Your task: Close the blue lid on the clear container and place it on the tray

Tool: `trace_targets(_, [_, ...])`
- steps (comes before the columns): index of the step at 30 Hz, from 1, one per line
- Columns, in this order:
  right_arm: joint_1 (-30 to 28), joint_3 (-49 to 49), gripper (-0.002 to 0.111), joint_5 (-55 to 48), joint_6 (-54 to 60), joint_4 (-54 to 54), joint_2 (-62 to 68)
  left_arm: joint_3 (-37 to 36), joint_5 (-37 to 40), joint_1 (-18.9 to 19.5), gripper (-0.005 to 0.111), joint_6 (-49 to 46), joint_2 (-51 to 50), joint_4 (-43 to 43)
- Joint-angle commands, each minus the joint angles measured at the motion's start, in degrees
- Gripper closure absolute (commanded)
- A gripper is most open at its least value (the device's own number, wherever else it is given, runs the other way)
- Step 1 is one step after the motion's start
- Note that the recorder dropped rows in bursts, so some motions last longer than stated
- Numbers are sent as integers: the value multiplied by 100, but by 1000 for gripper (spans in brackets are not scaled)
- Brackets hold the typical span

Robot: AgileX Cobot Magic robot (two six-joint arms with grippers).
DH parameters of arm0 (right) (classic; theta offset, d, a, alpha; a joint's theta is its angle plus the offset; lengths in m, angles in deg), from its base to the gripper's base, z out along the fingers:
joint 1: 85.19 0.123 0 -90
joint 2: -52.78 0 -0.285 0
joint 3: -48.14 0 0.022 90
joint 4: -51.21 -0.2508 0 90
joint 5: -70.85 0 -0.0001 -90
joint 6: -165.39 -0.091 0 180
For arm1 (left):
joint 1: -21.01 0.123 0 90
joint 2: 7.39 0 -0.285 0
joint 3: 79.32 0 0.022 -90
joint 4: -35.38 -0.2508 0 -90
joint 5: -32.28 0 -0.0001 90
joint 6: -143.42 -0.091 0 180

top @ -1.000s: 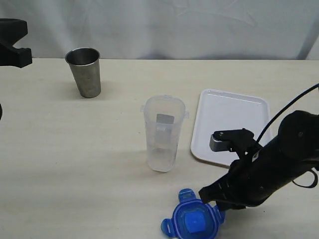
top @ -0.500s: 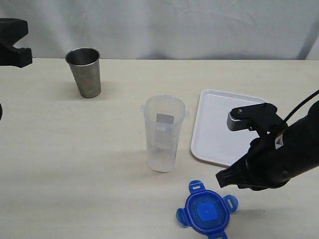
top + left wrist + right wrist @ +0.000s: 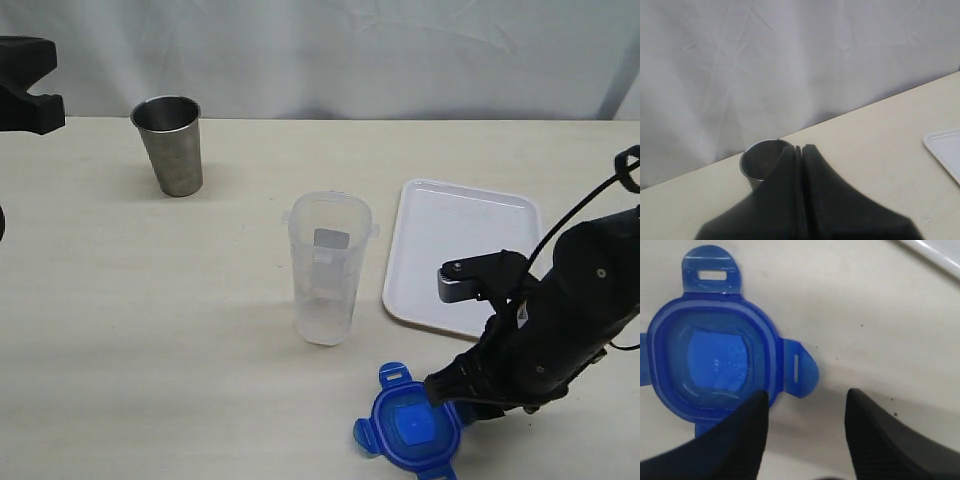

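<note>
One clear container (image 3: 330,270), one blue lid (image 3: 410,428), one tray (image 3: 462,245), one steel cup (image 3: 172,145) and two grippers are counted on or above the pale matte desk (image 3: 150,300). The clear container, taken as the landmark, is a tall translucent plastic canister of rounded-square section, slightly tapered; it stands upright and open-topped. The blue lid is laid flat on the desk in front of the container and to its right, apart from it; it is glossy plastic, roundish, with a recessed square centre, and four slotted flaps are made out at its edge. The tray, flat white plastic with rounded corners and a low rim, is set just right of the container with nothing on it. The steel cup, a tapered brushed-metal tumbler, is placed well behind and left of the container. The right gripper (image 3: 807,402) is held low over the lid's right edge with its dark ribbed jaws spread apart; nothing is gripped. The left gripper (image 3: 801,150) is kept far left of the container, near the cup, jaws pressed together and empty.
</note>
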Motion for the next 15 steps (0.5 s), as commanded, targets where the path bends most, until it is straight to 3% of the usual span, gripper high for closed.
trace_targets(1, [1, -7, 61, 308, -4, -29, 399, -38, -37, 2, 107, 58, -1, -22])
trace_targets(4, [1, -7, 61, 556, 58, -57, 528, -38, -37, 2, 107, 58, -1, -22])
trace_targets(9, [1, 5, 66, 671, 1119, -1041, 720, -38, -37, 2, 107, 58, -1, -22])
trace_targets(15, [1, 5, 93, 856, 1416, -1149, 875, -38, -37, 2, 107, 58, -1, -22])
